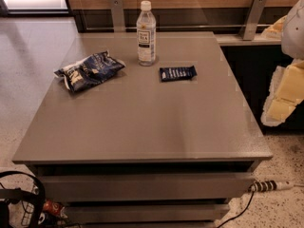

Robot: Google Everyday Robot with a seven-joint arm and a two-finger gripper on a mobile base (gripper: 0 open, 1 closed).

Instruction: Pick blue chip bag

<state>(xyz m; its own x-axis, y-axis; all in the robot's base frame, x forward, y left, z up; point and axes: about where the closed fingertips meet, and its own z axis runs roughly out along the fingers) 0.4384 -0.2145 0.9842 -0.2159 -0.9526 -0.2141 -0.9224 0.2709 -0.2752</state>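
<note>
The blue chip bag (90,70) looks light, crinkly and slippery, so I'd pinch its puffy middle. The claw (284,96) is probably far right; I can't tell its opening.

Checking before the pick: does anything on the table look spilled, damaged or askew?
Nothing spilled. The blue chip bag lies crumpled and skewed at the left of the table; the bottle stands upright, capped. The gripper hangs beyond its right edge.

table (142,127): chip bag (90,70) L; bottle (146,32) back; bar (177,73) R of bottle; pincer (284,96) far R
</note>
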